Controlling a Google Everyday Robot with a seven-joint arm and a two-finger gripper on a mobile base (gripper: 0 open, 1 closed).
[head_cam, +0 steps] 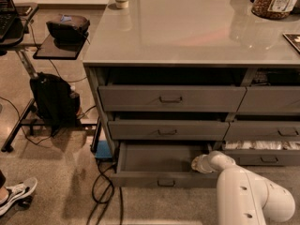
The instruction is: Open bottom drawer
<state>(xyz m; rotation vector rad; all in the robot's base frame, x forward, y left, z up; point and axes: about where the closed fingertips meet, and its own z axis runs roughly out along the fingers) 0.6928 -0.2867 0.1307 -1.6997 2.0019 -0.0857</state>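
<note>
The bottom drawer (140, 179) of the grey cabinet stands pulled out, showing a plain grey inside, and its small loop handle (166, 183) sits at the centre of the narrow front. My white arm (248, 196) comes in from the lower right. The gripper (198, 163) lies at the drawer's right end, just above its inside and behind the front panel. Its tip is visible against the dark corner.
Above are the middle drawer (166, 130) and top drawer (171, 99), both slightly out. To the right, a drawer with white packets (262, 145) is open. Cables (101, 186), a blue object (103, 150), a black backpack (54, 100) and a shoe (16, 195) are on the floor at left.
</note>
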